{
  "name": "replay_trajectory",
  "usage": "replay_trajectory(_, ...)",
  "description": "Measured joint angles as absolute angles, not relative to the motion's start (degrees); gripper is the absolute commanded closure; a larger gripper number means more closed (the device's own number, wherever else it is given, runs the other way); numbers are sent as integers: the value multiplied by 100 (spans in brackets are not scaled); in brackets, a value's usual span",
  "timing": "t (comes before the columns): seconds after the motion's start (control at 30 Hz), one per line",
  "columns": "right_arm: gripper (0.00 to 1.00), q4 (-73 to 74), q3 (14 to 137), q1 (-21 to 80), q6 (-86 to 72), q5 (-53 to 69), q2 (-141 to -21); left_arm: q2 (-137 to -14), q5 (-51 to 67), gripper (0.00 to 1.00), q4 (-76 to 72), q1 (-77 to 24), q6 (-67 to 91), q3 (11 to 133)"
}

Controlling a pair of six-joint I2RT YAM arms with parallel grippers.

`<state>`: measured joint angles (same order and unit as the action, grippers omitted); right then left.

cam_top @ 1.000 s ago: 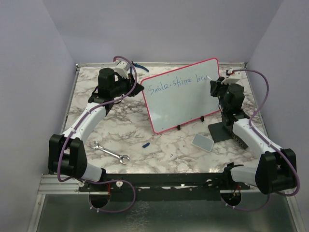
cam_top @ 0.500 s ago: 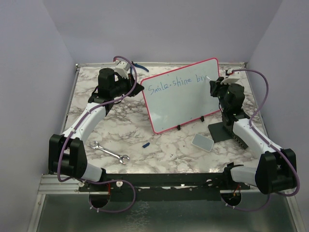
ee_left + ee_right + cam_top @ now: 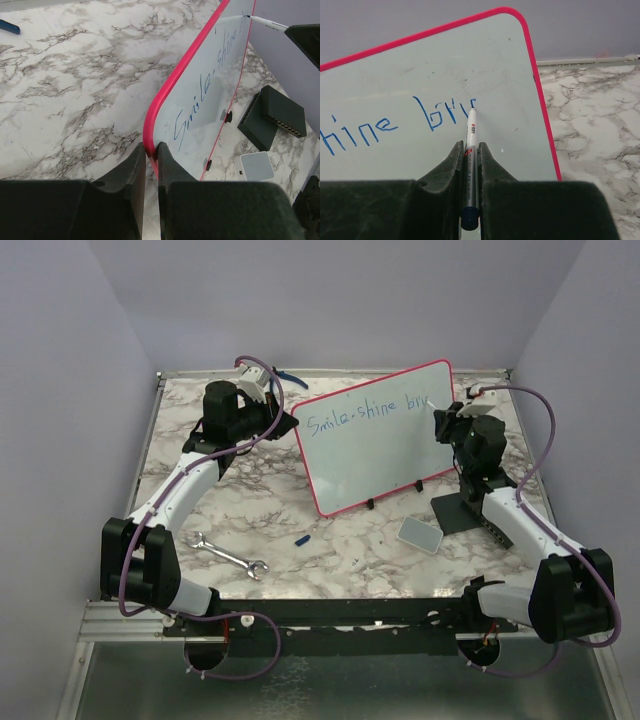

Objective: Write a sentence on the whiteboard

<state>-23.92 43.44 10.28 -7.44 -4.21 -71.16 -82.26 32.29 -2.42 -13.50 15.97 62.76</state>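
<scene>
The whiteboard (image 3: 375, 455), white with a pink frame, stands tilted on the marble table. Blue handwriting (image 3: 365, 412) on it reads "Smile-shine bri". My left gripper (image 3: 290, 422) is shut on the board's left frame edge (image 3: 150, 125), as the left wrist view (image 3: 151, 150) shows. My right gripper (image 3: 441, 418) is shut on a white and grey marker (image 3: 470, 150). The marker's tip touches the board just after the last blue stroke (image 3: 445, 114). In the right wrist view my right gripper (image 3: 469, 146) faces the board's upper right part (image 3: 420, 65). The marker also shows in the left wrist view (image 3: 267, 22).
A steel wrench (image 3: 228, 556) and a small blue cap (image 3: 303, 538) lie in front of the board. A grey pad (image 3: 420, 534) and a black stand (image 3: 455, 512) lie under my right arm. A blue object (image 3: 290, 378) lies at the back edge.
My right gripper has shifted slightly along the board with the marker, and the last word has gained a short stroke. The left arm and the board have not moved.
</scene>
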Motion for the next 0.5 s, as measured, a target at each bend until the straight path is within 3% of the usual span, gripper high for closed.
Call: replay_trajectory(0.5,99,-2381,4250,1028,-744,-563,-7087,-8226,3229,100,-239,-1350,1597,6276)
